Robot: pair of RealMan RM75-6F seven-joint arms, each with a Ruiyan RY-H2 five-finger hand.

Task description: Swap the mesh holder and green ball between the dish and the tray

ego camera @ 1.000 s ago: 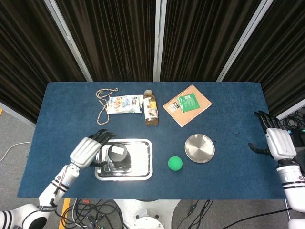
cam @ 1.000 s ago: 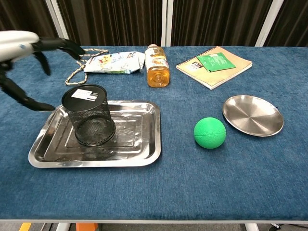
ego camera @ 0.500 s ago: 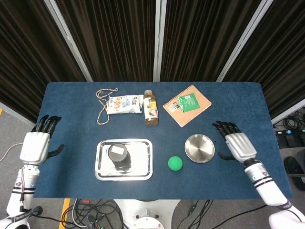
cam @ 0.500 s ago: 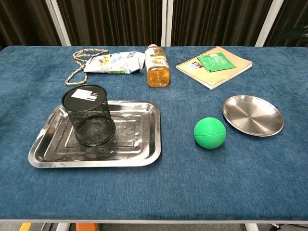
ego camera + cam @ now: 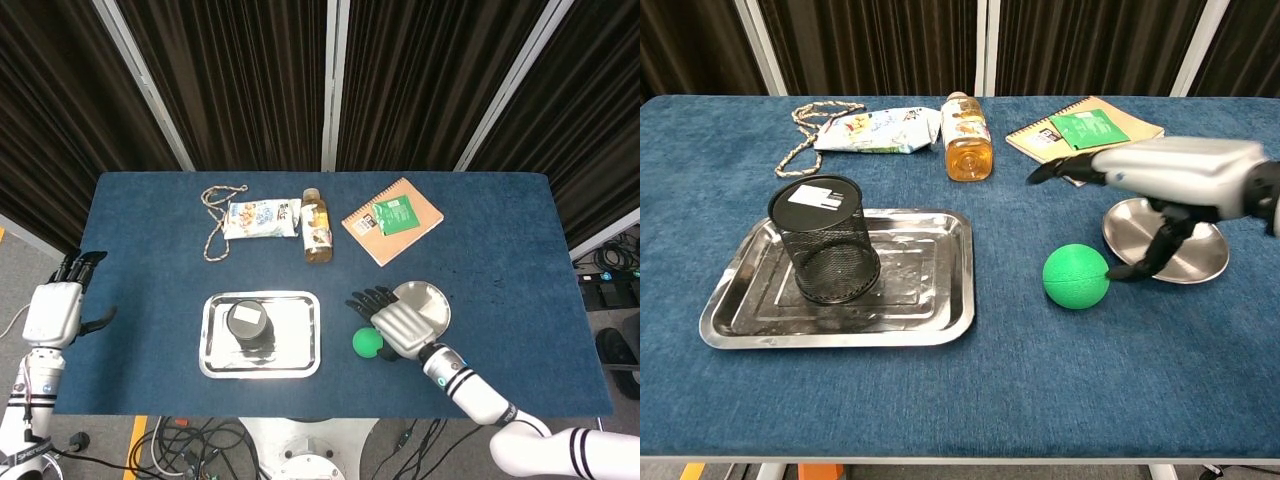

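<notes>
Chest view, my right hand (image 5: 1160, 180) spread empty beside round green foam ball (image 5: 1076, 276), left hand (image 5: 55, 310) splayed off-table, black mesh holder (image 5: 826, 240) upright in steel tray (image 5: 930, 320).

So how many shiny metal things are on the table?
2. The rectangular tray sits on the left with the mesh holder standing in it. The round dish sits on the right, partly behind the right hand. Nothing else metal shows.

Bare cloth between tray (image 5: 958, 290) and green ball (image 5: 1076, 276).
</notes>
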